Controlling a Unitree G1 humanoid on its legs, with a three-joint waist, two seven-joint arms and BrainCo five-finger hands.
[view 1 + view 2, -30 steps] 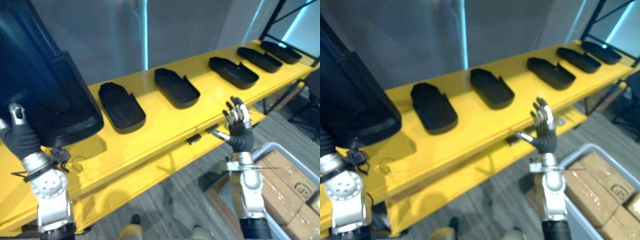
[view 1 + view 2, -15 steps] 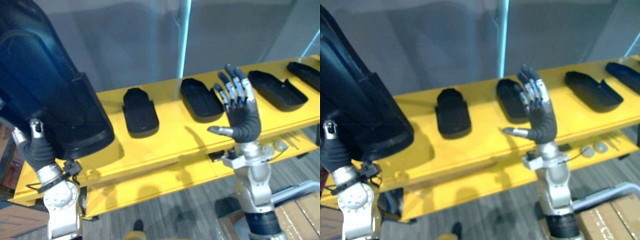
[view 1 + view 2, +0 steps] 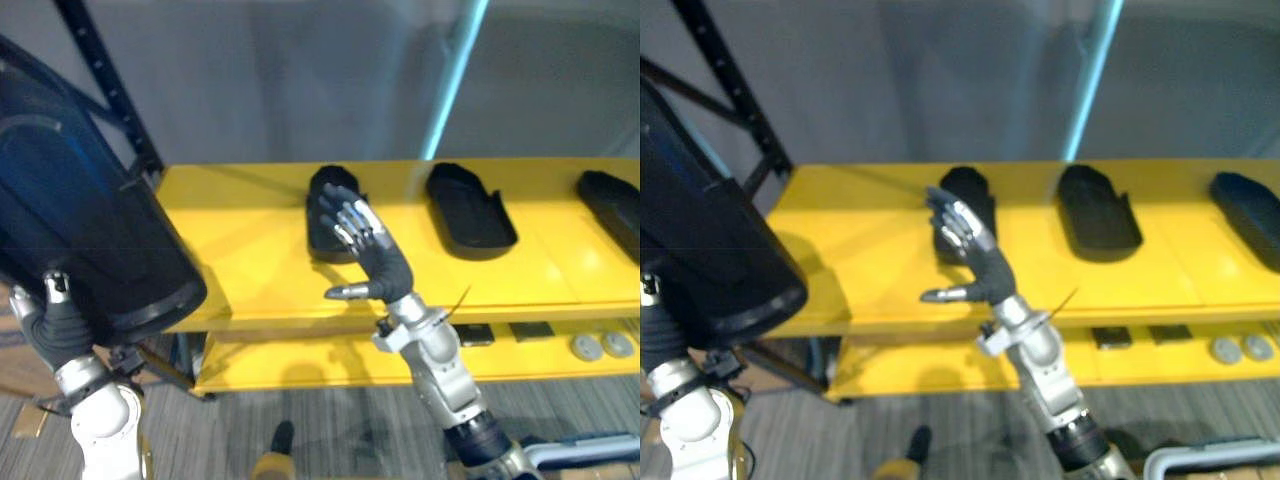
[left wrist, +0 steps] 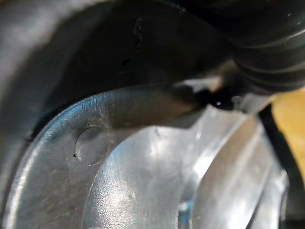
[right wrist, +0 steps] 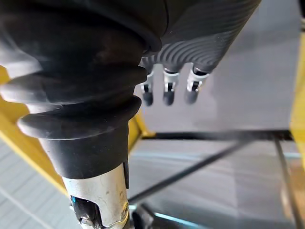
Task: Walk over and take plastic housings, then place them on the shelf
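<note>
1. Right robot hand (image 3: 378, 268) is raised upright before the yellow shelf (image 3: 250, 250), with my forearm leaning left. Its fingers (image 3: 350, 215) are straight and spread, the thumb juts sideways, and it holds nothing.
2. My left robot hand (image 3: 50, 325) sits under the large housing (image 3: 80, 230) at my left. Its fingers are mostly hidden, so I cannot tell whether they are closed, but the hand holds the housing.
3. Half a second ago my right robot hand stood between the second and third housings. Now it overlaps the leftmost housing (image 3: 318, 230). The whole view has swung too, so part of that shift may be the camera's.
4. Three housings lie apart on the shelf: the leftmost, the second housing (image 3: 470, 212) and the third housing (image 3: 612, 208). With the large one, that makes four.
5. Two grey discs (image 3: 585, 346) and two dark flat pieces (image 3: 476, 335) lie on the lower ledge (image 3: 300, 365).
</note>
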